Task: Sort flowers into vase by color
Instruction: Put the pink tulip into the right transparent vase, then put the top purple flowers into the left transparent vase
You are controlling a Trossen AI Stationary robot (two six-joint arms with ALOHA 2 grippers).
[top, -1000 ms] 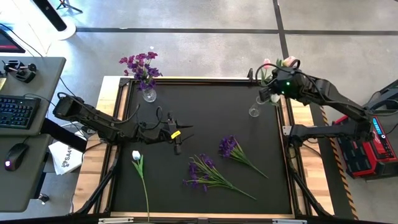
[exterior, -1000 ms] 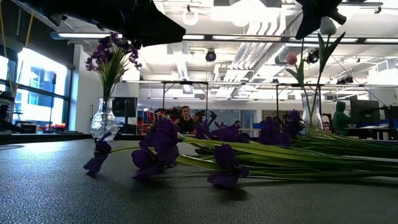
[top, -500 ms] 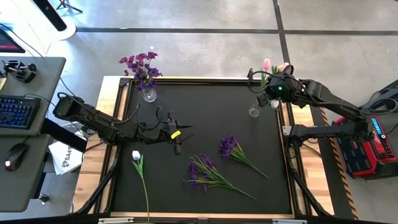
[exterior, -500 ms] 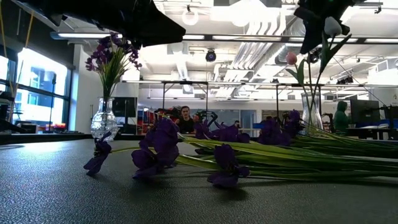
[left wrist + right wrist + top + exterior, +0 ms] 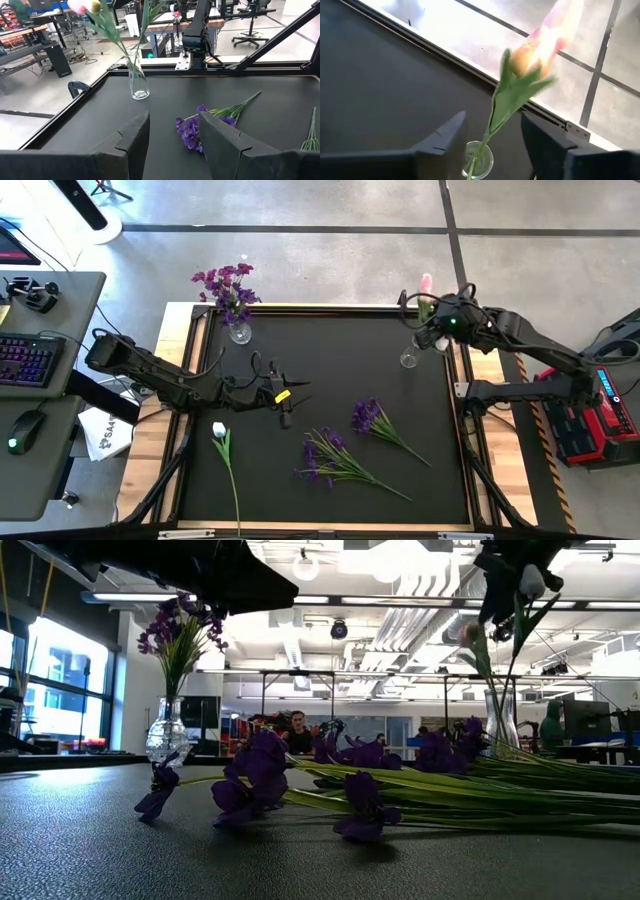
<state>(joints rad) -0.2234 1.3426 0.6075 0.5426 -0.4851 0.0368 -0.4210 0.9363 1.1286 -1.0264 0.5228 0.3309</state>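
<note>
Black table mat point(image 5: 330, 380) fills the frame of the bench. Left arm reaches in from the left side, its gripper point(image 5: 290, 392) low over the mat near the middle-left; fingers point(image 5: 132, 137) stand apart, nothing between them. Right arm comes in from the right edge, its gripper point(image 5: 437, 332) directly above the clear vase point(image 5: 409, 359) at the back right corner; fingers point(image 5: 442, 135) parted, a gap either side of the stem, not clamped on it.

Flowers, by place:
- Purple bunch point(image 5: 228, 285) upright in the other glass vase point(image 5: 240, 333), back left corner.
- Pink tulip point(image 5: 540, 47) with its green stem down in the right-hand vase, bud blurred in the wrist view.
- Two purple sprays lying flat on the mat, centre-right: larger point(image 5: 335, 458), smaller point(image 5: 372, 418) just beside it.
- White tulip point(image 5: 220, 432) lying flat near the front left edge, well apart from the purple sprays.
</note>
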